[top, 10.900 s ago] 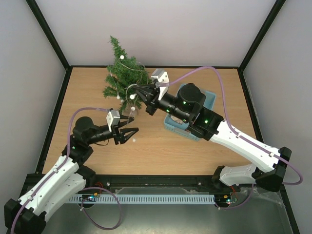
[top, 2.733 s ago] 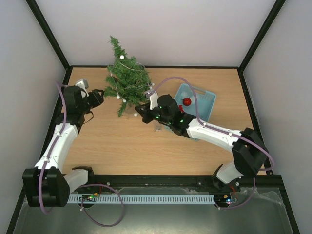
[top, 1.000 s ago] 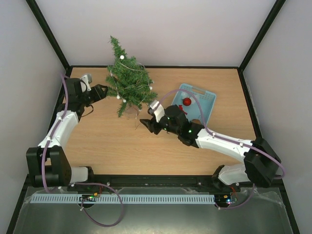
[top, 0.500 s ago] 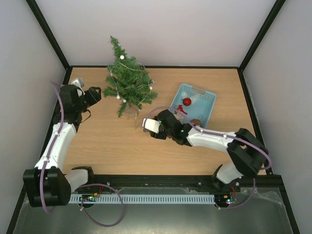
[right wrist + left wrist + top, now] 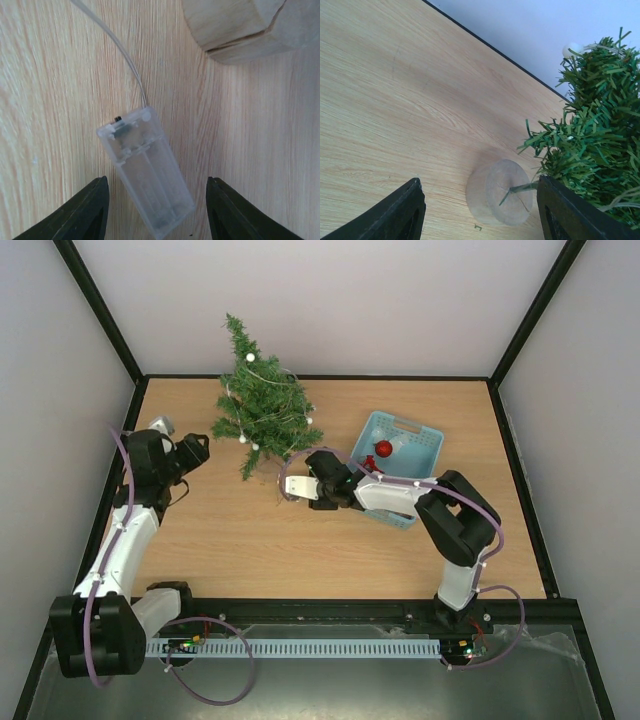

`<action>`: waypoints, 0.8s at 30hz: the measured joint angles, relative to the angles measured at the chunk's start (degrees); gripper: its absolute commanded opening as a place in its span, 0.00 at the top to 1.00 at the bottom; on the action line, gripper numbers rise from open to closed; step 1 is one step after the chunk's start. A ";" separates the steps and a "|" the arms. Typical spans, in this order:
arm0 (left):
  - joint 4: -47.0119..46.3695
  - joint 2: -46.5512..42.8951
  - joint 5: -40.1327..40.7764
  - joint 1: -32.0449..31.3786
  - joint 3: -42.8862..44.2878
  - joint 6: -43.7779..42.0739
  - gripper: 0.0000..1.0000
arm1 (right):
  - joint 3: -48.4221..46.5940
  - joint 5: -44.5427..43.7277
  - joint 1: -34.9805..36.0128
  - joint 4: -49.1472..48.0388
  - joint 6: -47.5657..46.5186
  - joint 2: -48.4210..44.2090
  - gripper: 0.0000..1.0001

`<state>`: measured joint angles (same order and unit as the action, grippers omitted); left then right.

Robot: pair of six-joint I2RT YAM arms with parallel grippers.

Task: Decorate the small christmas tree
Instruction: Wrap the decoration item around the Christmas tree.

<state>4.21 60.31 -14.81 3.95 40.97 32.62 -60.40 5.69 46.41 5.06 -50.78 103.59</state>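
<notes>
small christmas tree (image 5: pixel 262 410) stands upper left of centre on the table (image 5: pixel 250 540). left pincer (image 5: pixel 479 182) gapes empty. right pincer (image 5: pixel 156 182), released, straddles the battery box (image 5: pixel 147 170); dragging it could tug the wire (image 5: pixel 125 55) and topple the tree.

**Two White Arms, Black at the Joints, Trailed by Purple Cable**

Each arm is built from smooth white shell links joined by black cylindrical joints. The left arm (image 5: pixel 118 545) is followed by a thin purple cable (image 5: pixel 122 455), which is looped out beside its upper joint. A like cable is seen near the foot of the right arm (image 5: pixel 390 497). A small pale camera block (image 5: pixel 297 485) is carried on the right wrist. The left tool (image 5: pixel 479 200) and the right tool (image 5: pixel 156 205) are fitted with matte black fingers (image 5: pixel 402 212), wedge-shaped and ridged along the edges.
</notes>
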 measured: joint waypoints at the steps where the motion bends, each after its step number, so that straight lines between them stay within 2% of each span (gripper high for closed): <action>1: -0.02 -0.02 -0.44 0.00 0.00 0.02 0.37 | -0.63 0.15 -0.35 0.55 -0.59 0.72 0.47; 9: -0.22 -0.09 -3.26 0.00 -0.24 0.59 0.37 | -4.83 1.66 -2.40 4.04 -3.02 4.63 0.47; 16: -0.17 -0.07 -4.11 0.00 -0.33 0.70 0.37 | -6.38 4.61 -3.19 5.49 -2.58 6.36 0.60; 24: -0.02 -0.07 -5.64 0.00 -1.09 1.01 0.37 | -9.14 9.27 -3.21 9.22 -1.01 7.74 0.58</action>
<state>4.19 60.25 -20.45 3.95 39.88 33.63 -69.54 14.96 43.20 14.28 -51.79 111.33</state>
